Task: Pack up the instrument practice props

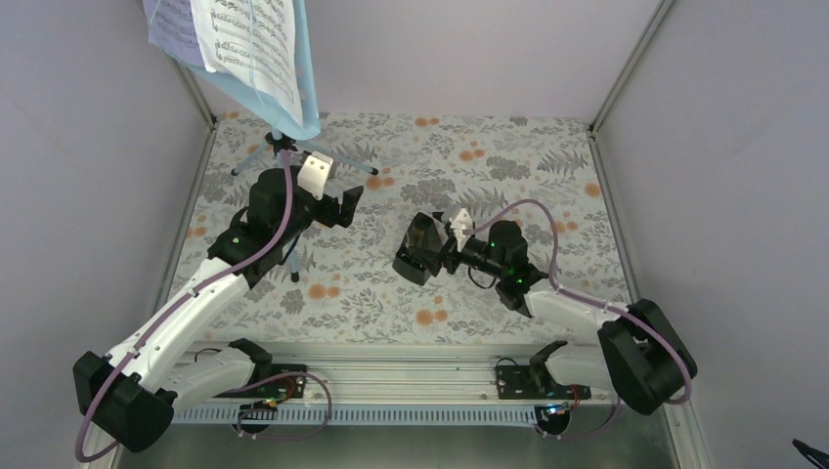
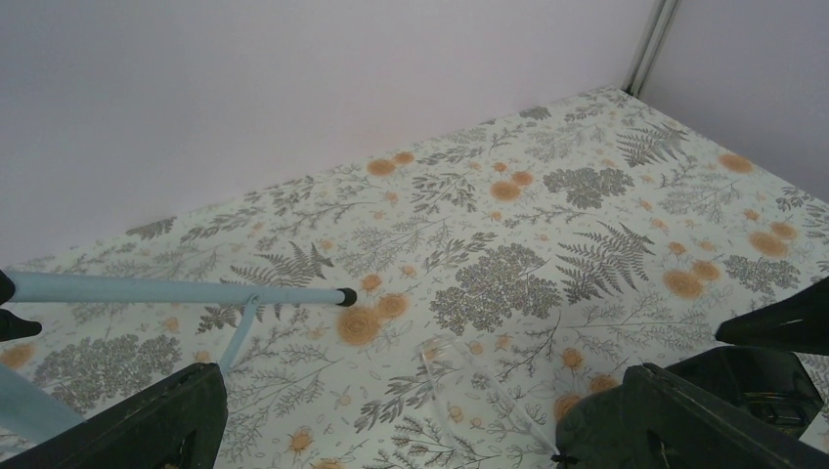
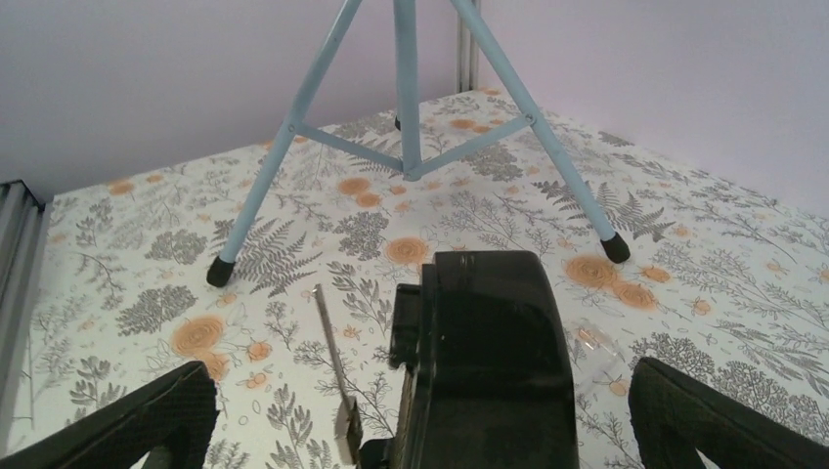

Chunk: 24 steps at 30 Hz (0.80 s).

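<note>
The music stand stands at the upper left of the table, with sheet music on it. The metronome lies mid-table between the right jaws, which are spread and clear of it. The left jaws, spread and empty, hover beside the stand's legs.

A tabletop covered in a pale print of grey ferns and orange blooms is enclosed by plain, pale lavender walls, with aluminium posts at its far corners and a metal rail along its near edge.
</note>
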Tool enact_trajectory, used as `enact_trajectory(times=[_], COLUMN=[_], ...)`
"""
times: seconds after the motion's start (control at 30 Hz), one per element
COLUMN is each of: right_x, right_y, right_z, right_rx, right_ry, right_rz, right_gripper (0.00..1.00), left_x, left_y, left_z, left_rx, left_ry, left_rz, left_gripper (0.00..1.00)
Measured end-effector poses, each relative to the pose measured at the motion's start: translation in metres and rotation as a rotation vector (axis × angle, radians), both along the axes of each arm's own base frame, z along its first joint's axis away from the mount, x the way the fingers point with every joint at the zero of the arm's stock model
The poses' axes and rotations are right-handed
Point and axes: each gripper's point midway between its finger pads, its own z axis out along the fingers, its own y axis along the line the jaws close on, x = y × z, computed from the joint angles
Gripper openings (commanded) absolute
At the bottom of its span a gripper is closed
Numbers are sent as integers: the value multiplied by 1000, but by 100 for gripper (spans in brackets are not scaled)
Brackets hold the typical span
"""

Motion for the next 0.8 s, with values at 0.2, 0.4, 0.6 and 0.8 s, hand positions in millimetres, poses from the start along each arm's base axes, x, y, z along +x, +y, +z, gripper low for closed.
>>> enact_trajectory(times=[0.2, 0.4, 0.6, 0.8], right_x=[13, 22, 29, 32], right_y=[8, 4, 1, -1], right_z=[-7, -14, -28, -29], right_rx=[-40, -74, -108, -107], right_ry=[-25, -34, -15, -9], right_rz=[8, -41, -72, -85], right_gripper=[99, 100, 92, 79], left_x=[0, -1, -1, -1], left_y=[0, -1, -2, -2], left_z=[0, 0, 0, 0], left_rx=[0, -2, -3, -3], left_ry=[0, 1, 1, 1], left_rz=[-1, -7, -10, -10], left_gripper=[100, 100, 100, 100])
